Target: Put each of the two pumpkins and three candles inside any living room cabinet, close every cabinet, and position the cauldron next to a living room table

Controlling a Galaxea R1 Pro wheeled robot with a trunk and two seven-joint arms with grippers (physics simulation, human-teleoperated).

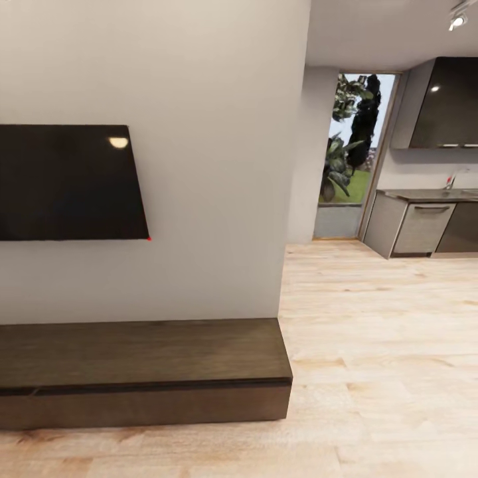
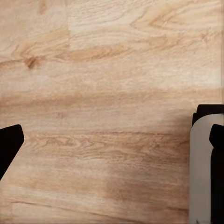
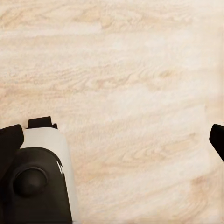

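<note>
In the left wrist view we see a black fingertip with a slanted, pointed edge. Opposite it there is a pale grey part of our body with a rounded top corner, with black pieces above it and beside it.

In the right wrist view we see a white, rounded shell. A glossy black housing lies against it, and this housing has a round black knob in the middle. A small black fingertip shows at the opposite edge.

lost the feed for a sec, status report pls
Both grippers open, empty, over bare wood floor. Cabinet ahead, fronts closed. Nothing blocking the way.
</note>
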